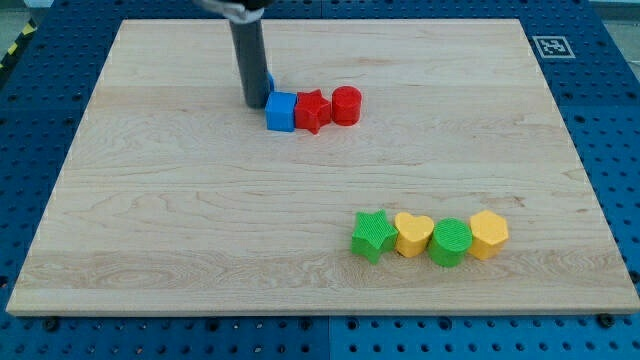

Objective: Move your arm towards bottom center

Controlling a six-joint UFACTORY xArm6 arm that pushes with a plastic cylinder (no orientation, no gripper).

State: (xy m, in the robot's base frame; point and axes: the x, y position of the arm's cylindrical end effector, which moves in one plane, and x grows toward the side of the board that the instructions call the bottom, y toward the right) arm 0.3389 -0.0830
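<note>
My tip (pixel 253 104) rests on the wooden board (pixel 200 230) near the view's top, just left of a blue cube (pixel 281 111). A second blue block (pixel 270 81) peeks out behind the rod, mostly hidden. Right of the blue cube stand a red star (pixel 312 110) and a red cylinder (pixel 346 104), touching in a row. Near the view's bottom right is a row of a green star (pixel 373 235), a yellow heart (pixel 414 234), a green cylinder (pixel 450 242) and a yellow hexagon (pixel 489 233).
The board lies on a blue perforated table (pixel 610 120). A black-and-white marker tag (pixel 551 45) sits off the board's top right corner.
</note>
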